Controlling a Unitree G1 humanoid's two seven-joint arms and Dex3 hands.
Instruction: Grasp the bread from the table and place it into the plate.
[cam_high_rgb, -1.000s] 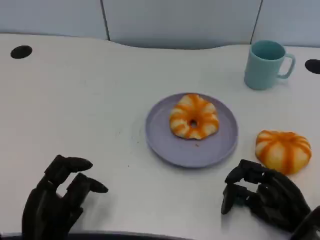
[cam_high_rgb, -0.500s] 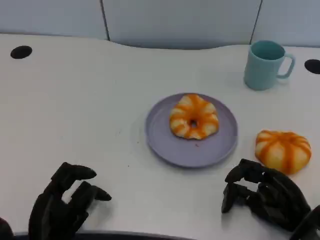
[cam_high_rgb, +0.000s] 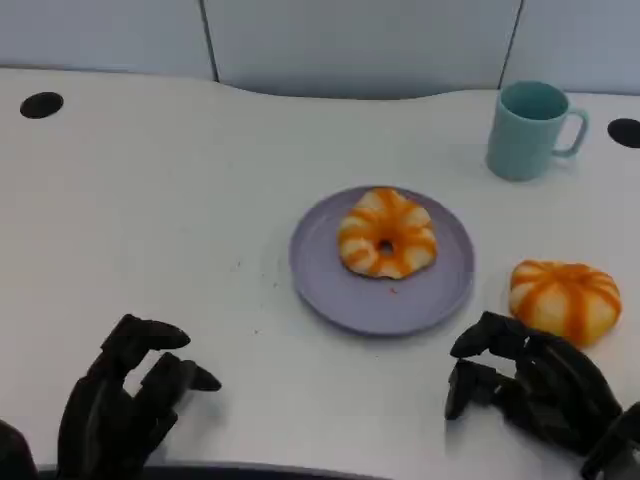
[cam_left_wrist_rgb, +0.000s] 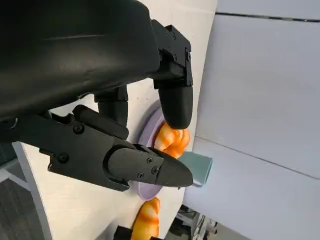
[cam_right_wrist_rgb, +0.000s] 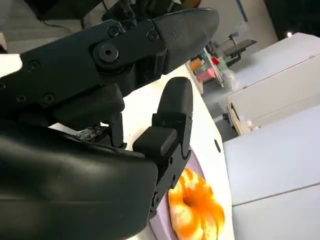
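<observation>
Your target bread (cam_high_rgb: 564, 300) sits on table (cam_high_rgb: 150, 220), just right of purple plate (cam_high_rgb: 330, 285). Ring-shaped bread (cam_high_rgb: 387, 232) already on plate. Right robot hand (cam_high_rgb: 530, 390) near bread, fingers apart, holding nothing. Left robot hand (cam_high_rgb: 125, 405) likewise released. Teal mug (cam_high_rgb: 530, 130) behind.

We see a smooth, matt white table (cam_high_rgb: 150, 210). The lilac plate (cam_high_rgb: 335, 285) looks like matt plastic. Both breads, 1 on the plate (cam_high_rgb: 387, 233) and 1 on the table (cam_high_rgb: 561, 235), have a soft, slightly glossy glaze. The teal mug (cam_high_rgb: 525, 130) seems smooth matt ceramic. The hands (cam_high_rgb: 125, 405) (cam_high_rgb: 530, 390) are matt black plastic.
</observation>
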